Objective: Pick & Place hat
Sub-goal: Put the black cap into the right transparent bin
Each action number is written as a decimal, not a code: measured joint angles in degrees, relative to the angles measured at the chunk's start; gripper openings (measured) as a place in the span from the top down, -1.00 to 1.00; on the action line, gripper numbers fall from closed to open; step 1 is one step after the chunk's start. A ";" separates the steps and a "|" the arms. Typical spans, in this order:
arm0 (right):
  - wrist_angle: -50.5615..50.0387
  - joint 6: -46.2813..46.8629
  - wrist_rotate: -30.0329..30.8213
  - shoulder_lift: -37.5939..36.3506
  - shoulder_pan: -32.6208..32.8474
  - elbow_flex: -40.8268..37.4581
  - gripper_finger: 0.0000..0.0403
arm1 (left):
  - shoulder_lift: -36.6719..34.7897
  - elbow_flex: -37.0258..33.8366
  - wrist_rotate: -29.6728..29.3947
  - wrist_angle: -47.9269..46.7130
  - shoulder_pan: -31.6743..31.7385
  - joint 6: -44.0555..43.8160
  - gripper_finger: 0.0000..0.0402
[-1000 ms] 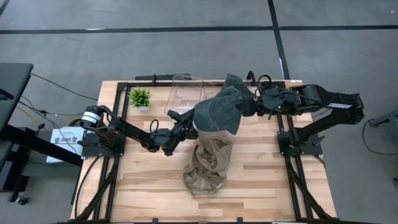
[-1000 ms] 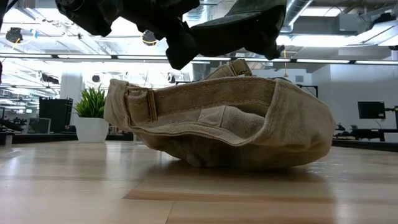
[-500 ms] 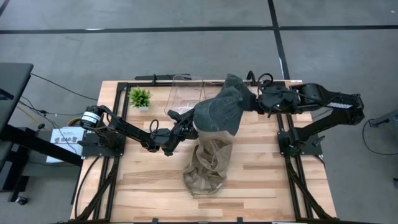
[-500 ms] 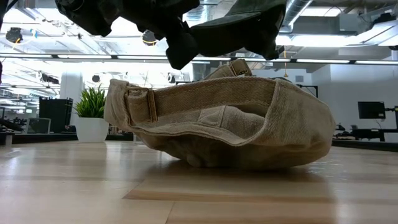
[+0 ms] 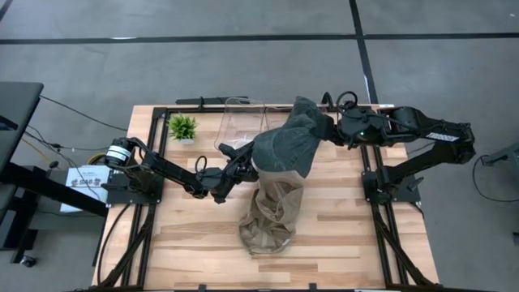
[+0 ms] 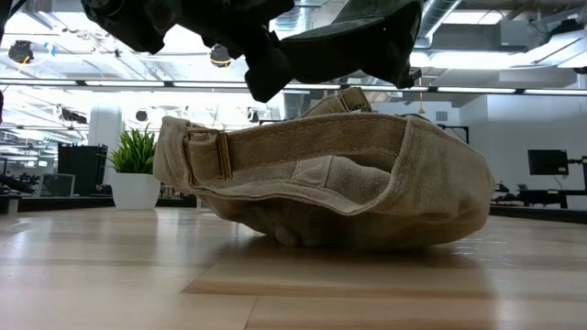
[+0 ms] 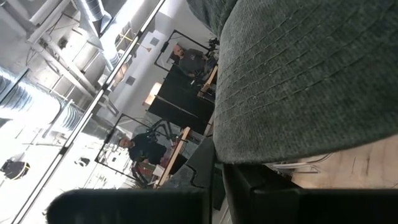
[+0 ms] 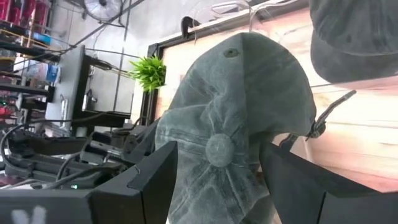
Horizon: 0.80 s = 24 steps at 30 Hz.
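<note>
A dark grey-green hat (image 5: 285, 144) hangs above the middle of the table. My left gripper (image 5: 242, 167) is shut on its left side. My right gripper (image 8: 221, 180) stands open at the hat's far right, one finger on either side of the crown with its top button (image 8: 217, 149). I cannot tell whether those fingers touch the cloth. Below the dark hat, a tan hat (image 5: 268, 215) lies upside down with its crown on the table (image 6: 321, 188). My left gripper holds the dark hat by its stitched brim (image 7: 261, 149), coming level from the table's left. The fingers (image 7: 273, 199) sit under the brim's edge, and the gripper itself hides the place of the pinch. The hat is lifted clear of the table and of the tan hat.
A clear plastic container (image 5: 243, 122) stands at the far edge behind the hats, with a small potted plant (image 5: 182, 126) to its left. Bare wood (image 5: 365, 243) lies near and right of the tan hat. In the left wrist view, people sit in the room beyond.
My right gripper has rolled a little about its own pointing line while staying in place beside the dark hat's crown. Both hats and my left gripper have kept still.
</note>
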 joint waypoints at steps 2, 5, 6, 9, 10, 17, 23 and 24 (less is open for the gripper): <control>-0.07 -0.20 0.00 0.00 0.00 0.00 -0.08 | 0.00 0.00 0.00 0.00 0.00 -0.05 0.92; -0.07 -3.23 0.06 0.00 0.00 0.00 -0.08 | -0.02 0.00 0.00 0.00 0.00 -0.07 0.92; -0.07 -4.14 0.11 0.00 0.00 0.00 -0.08 | 0.00 0.00 0.00 0.00 0.00 -0.07 0.92; -0.07 -6.28 0.13 0.00 0.00 0.00 -0.08 | 0.00 0.00 0.00 0.00 0.00 -0.07 0.92; -0.07 -6.91 0.13 0.00 0.00 0.00 -0.08 | 0.00 0.00 0.01 0.00 0.00 -0.08 0.92; -0.07 -14.22 2.31 0.00 0.00 0.00 -0.08 | 0.00 0.00 1.09 0.04 0.00 -0.11 0.92; 2.77 -15.16 3.23 0.04 0.00 0.00 -0.09 | 0.00 0.00 1.07 0.04 0.02 -0.11 0.92; 3.54 -15.33 3.23 0.04 0.00 0.00 -0.09 | 0.00 0.00 1.07 0.04 0.01 -0.11 0.92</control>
